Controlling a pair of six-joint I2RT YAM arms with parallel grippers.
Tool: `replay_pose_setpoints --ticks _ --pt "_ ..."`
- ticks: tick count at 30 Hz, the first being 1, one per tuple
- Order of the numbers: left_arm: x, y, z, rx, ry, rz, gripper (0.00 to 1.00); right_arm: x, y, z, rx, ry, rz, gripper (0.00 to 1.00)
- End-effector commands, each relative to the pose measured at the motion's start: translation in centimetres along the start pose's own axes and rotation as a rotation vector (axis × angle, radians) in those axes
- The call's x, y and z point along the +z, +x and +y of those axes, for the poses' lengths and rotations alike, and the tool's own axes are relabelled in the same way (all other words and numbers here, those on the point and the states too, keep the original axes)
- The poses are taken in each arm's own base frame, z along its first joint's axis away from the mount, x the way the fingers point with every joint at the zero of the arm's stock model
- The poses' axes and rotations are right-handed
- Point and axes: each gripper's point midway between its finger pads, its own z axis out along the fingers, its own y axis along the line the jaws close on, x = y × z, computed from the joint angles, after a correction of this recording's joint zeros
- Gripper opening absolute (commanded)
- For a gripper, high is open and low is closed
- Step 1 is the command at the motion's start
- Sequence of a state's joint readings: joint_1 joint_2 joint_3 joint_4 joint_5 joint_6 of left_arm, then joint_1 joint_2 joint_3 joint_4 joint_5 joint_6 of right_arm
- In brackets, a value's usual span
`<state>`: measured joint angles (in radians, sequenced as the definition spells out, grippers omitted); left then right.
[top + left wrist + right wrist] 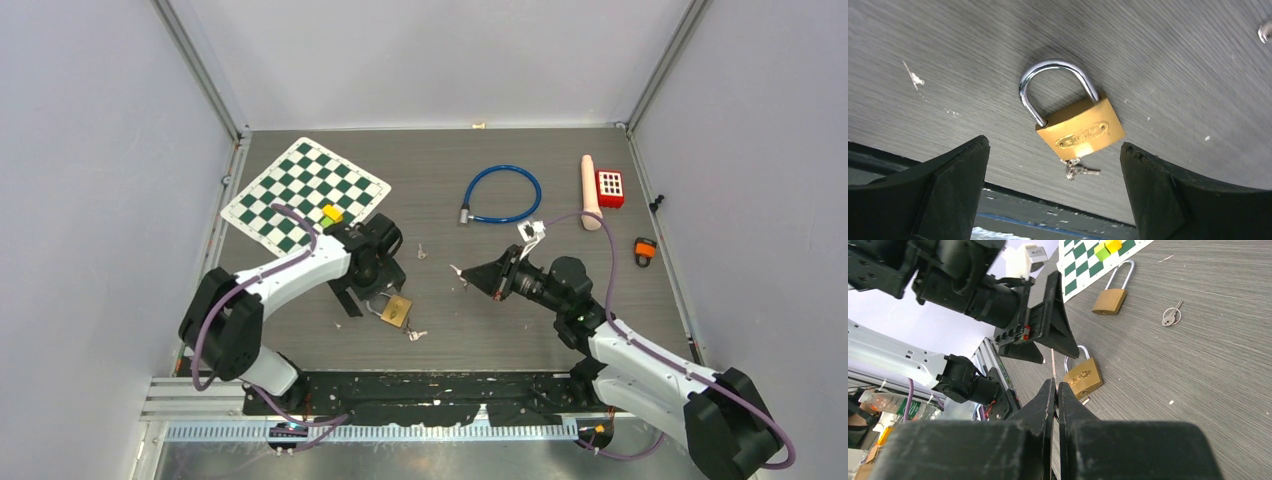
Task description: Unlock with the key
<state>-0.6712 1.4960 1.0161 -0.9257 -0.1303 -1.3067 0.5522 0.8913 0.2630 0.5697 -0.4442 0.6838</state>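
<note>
While its jaws stand wide and empty, the left gripper [368, 296] hovers just beside the brass-bodied, chrome-shackled padlock [396, 310] on the grey wood-grain table [520, 330], top view; right gripper [466, 279] near, pinched shut.

L wrist view: padlock [1080, 130] lies flat btwn the fingers [953, 190], small silver key [1075, 170] at its base, shackle looks seated.

R wrist view: right gripper [1055, 390] closed; can't tell if it holds anything.

Risk: nothing pins the lock, so turning the key may spin the body instead. A 2nd brass padlock [1109, 300] & loose key [1172, 316] invite a mix-up.
</note>
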Motion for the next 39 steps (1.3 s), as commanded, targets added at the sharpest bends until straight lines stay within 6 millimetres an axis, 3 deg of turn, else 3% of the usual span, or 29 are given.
replay_pose_setpoints --ticks 1,8,17,27,34,39 --pt "0.4 0.2 -0.5 -0.202 -0.062 0.014 1.0 -0.5 -0.8 0.7 -0.052 -0.029 -0.039 0.05" --pt "2.5 1.4 -1.5 -0.308 -0.094 0.068 0.97 -1.1 -0.3 0.7 -0.061 -0.032 -0.04 0.05" --pt "4.3 1.5 -2.6 -0.36 -0.104 0.06 0.94 -1.3 0.0 0.9 -0.061 -0.041 -0.037 0.05" --pt "5.7 1.9 -2.8 -0.366 -0.124 0.073 0.82 -1.4 0.0 1.2 -0.06 -0.05 -0.037 0.05" --pt "5.6 2.1 -2.9 -0.348 -0.11 0.086 0.58 -1.3 -0.2 1.2 -0.061 -0.053 -0.037 0.05" --pt "4.5 1.4 -2.9 -0.311 -0.067 0.053 0.25 -1.2 0.1 0.9 -0.075 -0.047 -0.027 0.05"
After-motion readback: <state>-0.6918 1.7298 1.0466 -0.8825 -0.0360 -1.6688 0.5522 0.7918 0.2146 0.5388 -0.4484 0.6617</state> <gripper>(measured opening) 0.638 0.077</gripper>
